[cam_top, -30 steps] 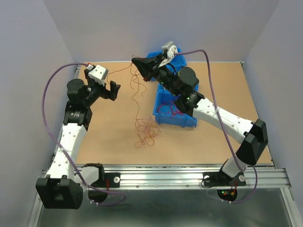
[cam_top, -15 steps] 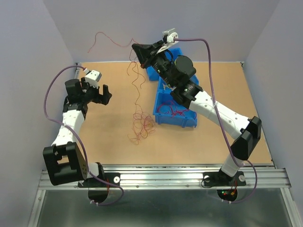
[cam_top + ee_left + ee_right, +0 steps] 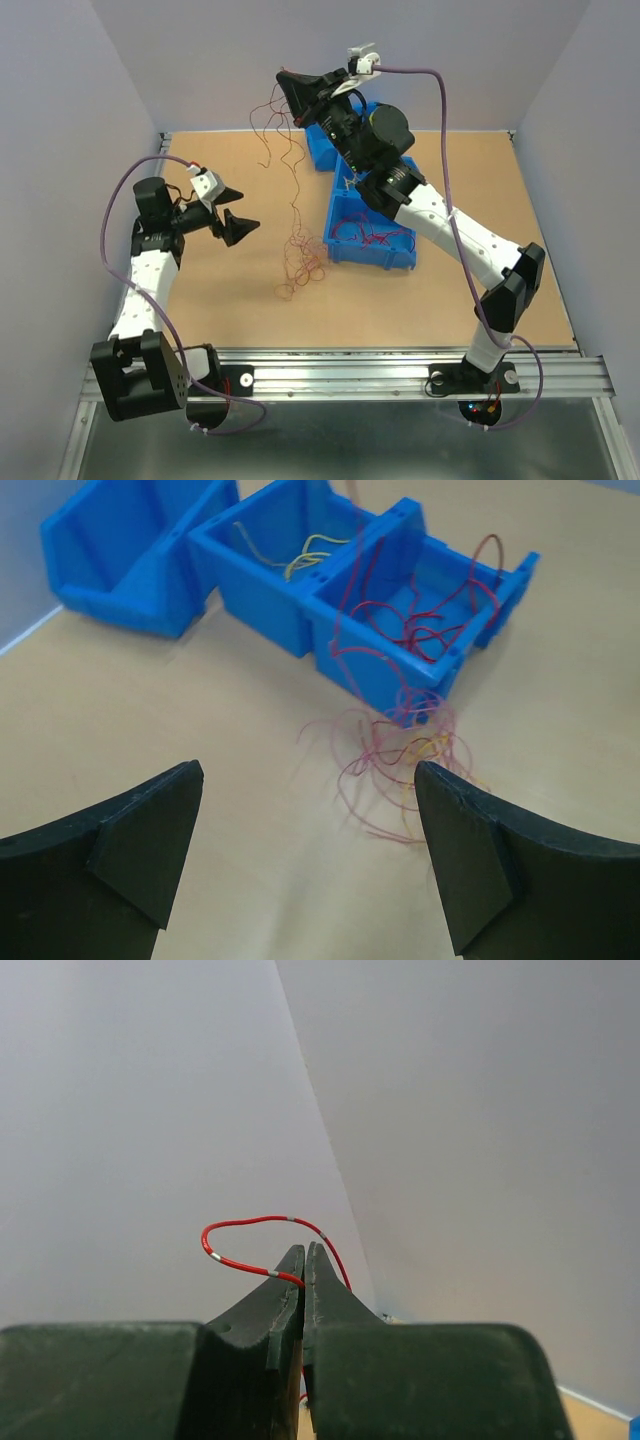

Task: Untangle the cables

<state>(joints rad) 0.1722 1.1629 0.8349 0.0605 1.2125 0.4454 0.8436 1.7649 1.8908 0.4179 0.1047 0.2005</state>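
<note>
The cables are hair-thin red, orange and yellow wires. A loose tangle of them (image 3: 300, 268) lies on the table, and strands (image 3: 290, 150) rise from it to my right gripper (image 3: 286, 80). That gripper is held high over the table's back edge, shut on a red cable (image 3: 245, 1222) that loops out beside the closed fingertips (image 3: 292, 1260). My left gripper (image 3: 243, 212) hovers left of the tangle, open and empty. In the left wrist view the tangle (image 3: 400, 770) lies ahead, near the right finger (image 3: 470, 860).
A blue bin (image 3: 345, 250) with red wires in it stands right of the tangle, with another blue bin (image 3: 322, 152) behind it. The left wrist view shows the near bin (image 3: 340, 650), a bin with yellow wires (image 3: 250, 580) and a third bin (image 3: 120, 560).
My right gripper has risen, pulling the strands up from the tangle. My left arm has swung down and now points its open gripper right, toward the tangle.
</note>
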